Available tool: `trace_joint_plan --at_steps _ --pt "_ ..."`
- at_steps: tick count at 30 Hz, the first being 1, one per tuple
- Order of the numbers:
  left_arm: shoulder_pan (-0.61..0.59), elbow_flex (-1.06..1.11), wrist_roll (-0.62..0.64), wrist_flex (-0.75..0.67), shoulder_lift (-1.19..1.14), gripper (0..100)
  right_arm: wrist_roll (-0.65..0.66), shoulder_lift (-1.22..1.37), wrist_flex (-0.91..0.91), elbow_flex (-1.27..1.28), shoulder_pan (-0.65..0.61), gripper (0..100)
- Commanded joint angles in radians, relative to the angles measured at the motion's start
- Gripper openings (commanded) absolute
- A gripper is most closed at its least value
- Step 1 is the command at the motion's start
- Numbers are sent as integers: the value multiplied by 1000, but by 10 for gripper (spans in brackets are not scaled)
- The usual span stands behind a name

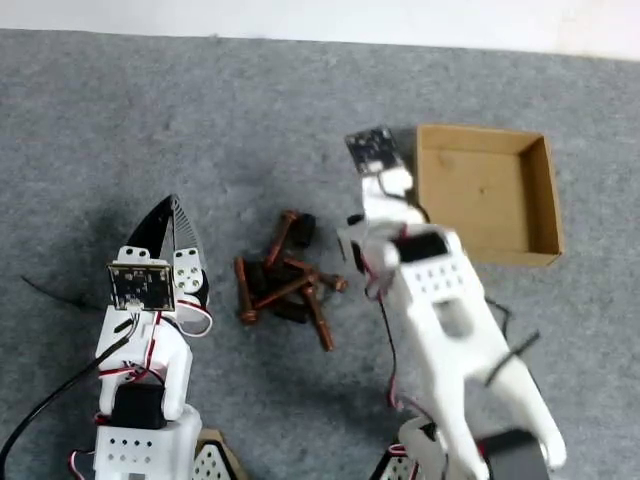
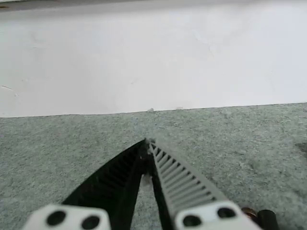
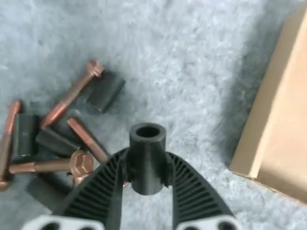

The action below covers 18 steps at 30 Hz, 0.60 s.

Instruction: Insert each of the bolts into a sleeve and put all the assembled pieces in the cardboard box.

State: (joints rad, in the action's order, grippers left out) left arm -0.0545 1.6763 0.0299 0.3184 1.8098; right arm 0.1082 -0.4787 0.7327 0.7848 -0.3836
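My right gripper [image 3: 147, 165] is shut on a black sleeve [image 3: 147, 155], held upright with its bore showing, above the grey mat between the pile and the cardboard box [image 3: 276, 129]. The pile has several copper bolts [image 3: 72, 93] and black sleeves [image 3: 105, 92]; in the high view the pile [image 1: 285, 282] lies at the table's middle, left of the right arm [image 1: 420, 270]. The open-topped box [image 1: 485, 190] sits at the back right and looks empty. My left gripper [image 1: 173, 215] is shut on nothing, left of the pile, its fingertips [image 2: 146, 143] meeting over bare mat.
Grey mat [image 1: 200, 120] covers the table up to a white wall [image 2: 153, 57] at the back. A bolt head [image 2: 248, 212] and a sleeve end [image 2: 266, 218] lie beside the left gripper. Black cables [image 1: 45, 295] trail by the left arm's base.
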Motion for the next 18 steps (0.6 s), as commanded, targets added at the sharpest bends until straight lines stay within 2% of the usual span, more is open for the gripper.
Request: trace_joint_plan --at_steps 1,4,13,18 --pt "-10 15 5 -3 13 7 -9 -208 -199 205 18 5" --pt "-10 -2 6 -2 8 6 -9 -355 -295 366 31 5" --pt "-4 -108 8 143 -1 6 -9 -717 -305 568 35 5" --pt "124 -171 0 140 -183 7 -9 -842 -295 628 31 5"
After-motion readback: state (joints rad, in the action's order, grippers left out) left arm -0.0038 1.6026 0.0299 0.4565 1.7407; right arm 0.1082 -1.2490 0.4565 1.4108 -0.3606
